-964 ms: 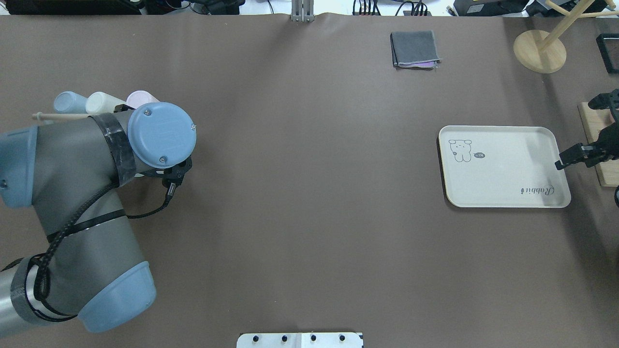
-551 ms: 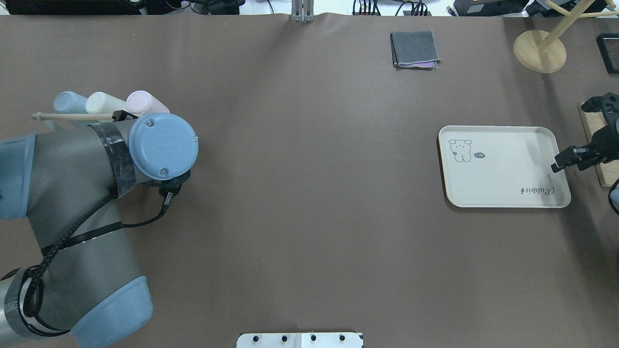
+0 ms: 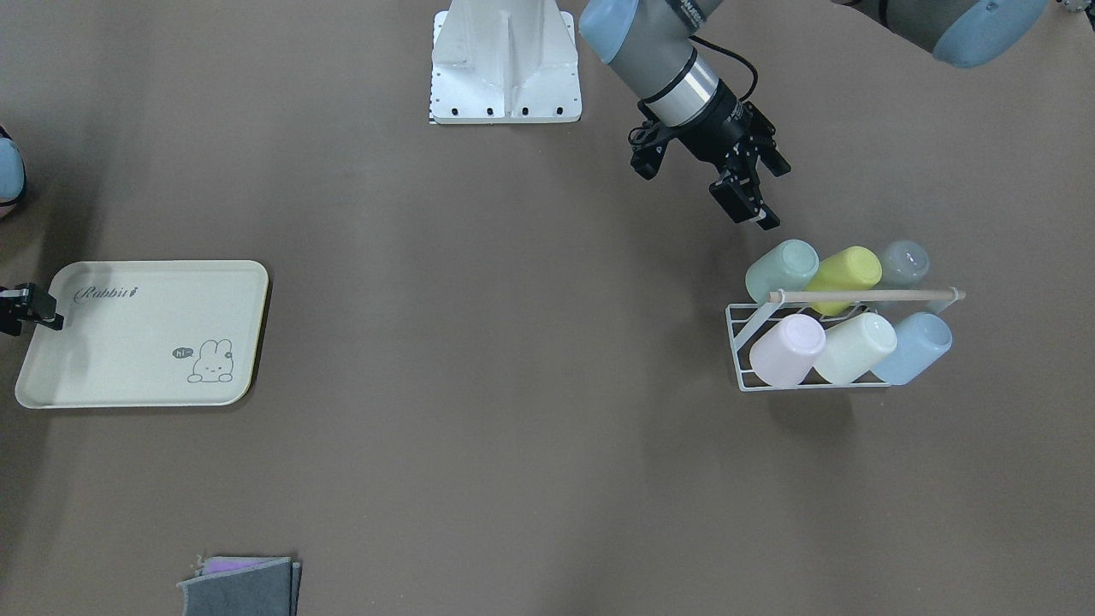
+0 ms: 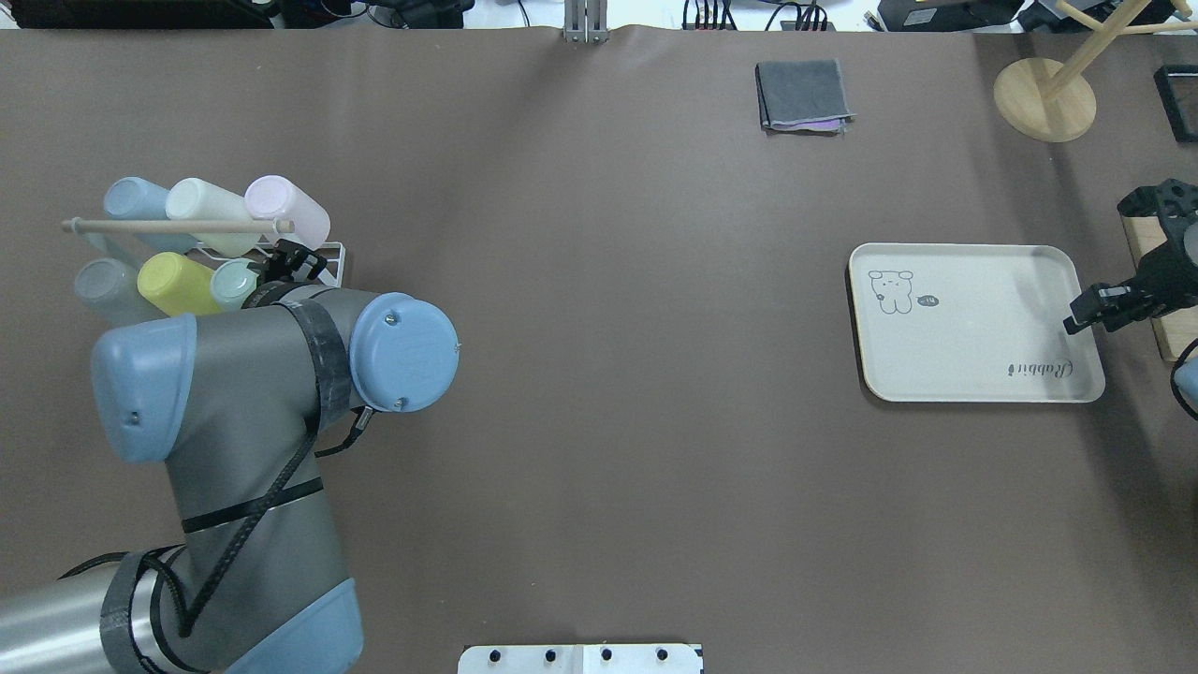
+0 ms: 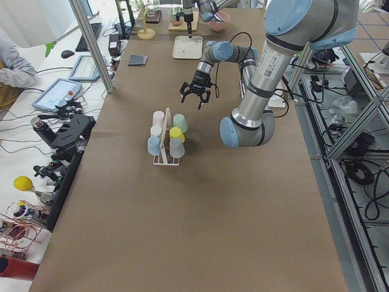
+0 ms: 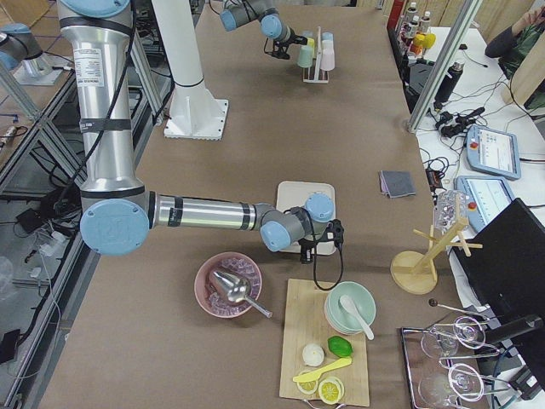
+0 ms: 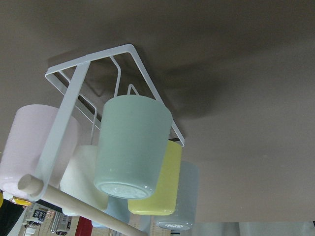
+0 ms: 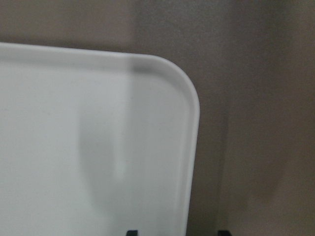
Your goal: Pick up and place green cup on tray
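Note:
The green cup (image 3: 783,269) (image 4: 234,284) lies tilted in a white wire rack (image 3: 737,340), at the end of the row nearest the robot, beside a yellow-lime cup (image 3: 844,272). It sits near the middle of the left wrist view (image 7: 130,145), base toward the camera. My left gripper (image 3: 767,192) (image 4: 290,262) hangs open just short of the cup, holding nothing. The cream tray (image 4: 973,346) (image 3: 128,351) lies far off at the table's other side, bare. My right gripper (image 4: 1081,316) hovers open over the tray's edge (image 8: 189,147).
The rack also holds pink (image 3: 785,349), cream (image 3: 854,346), blue (image 3: 914,346) and grey-blue (image 3: 902,261) cups under a wooden dowel (image 3: 864,296). A folded grey cloth (image 4: 803,95), a wooden stand (image 4: 1044,98) and a wooden board (image 4: 1144,245) lie near the tray.
My left arm's elbow has swung toward the robot and to the right, uncovering the rack's near row of cups. The right gripper has edged slightly further over the tray.

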Robot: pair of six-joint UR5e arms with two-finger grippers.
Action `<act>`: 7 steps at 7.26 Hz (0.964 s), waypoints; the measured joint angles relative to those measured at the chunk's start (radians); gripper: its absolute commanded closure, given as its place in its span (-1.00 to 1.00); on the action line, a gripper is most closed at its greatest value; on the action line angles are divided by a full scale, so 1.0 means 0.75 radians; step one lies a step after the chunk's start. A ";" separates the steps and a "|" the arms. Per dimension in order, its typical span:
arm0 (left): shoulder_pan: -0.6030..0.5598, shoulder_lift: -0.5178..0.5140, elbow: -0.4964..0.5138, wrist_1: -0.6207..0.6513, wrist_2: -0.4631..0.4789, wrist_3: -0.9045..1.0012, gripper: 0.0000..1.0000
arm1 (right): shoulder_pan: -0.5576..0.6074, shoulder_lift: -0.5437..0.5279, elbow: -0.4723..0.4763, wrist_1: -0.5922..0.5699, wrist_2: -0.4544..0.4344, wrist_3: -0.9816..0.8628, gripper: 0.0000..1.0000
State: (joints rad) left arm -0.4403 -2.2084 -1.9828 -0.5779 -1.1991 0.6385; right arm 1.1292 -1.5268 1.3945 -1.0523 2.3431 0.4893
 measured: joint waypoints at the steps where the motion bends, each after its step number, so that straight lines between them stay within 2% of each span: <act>1: 0.003 0.000 0.026 -0.003 0.020 -0.002 -0.98 | 0.000 0.000 0.000 0.000 0.003 0.000 0.29; 6: 0.112 0.062 0.111 -0.015 0.208 -0.014 -0.98 | 0.000 0.001 0.000 0.000 0.003 -0.001 0.33; 7: 0.125 0.067 0.142 -0.016 0.249 -0.036 -0.97 | 0.000 0.000 -0.001 0.000 0.002 -0.002 0.58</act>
State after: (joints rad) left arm -0.3465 -2.1585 -1.8760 -0.5901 -1.0124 0.6112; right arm 1.1290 -1.5265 1.3940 -1.0523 2.3448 0.4880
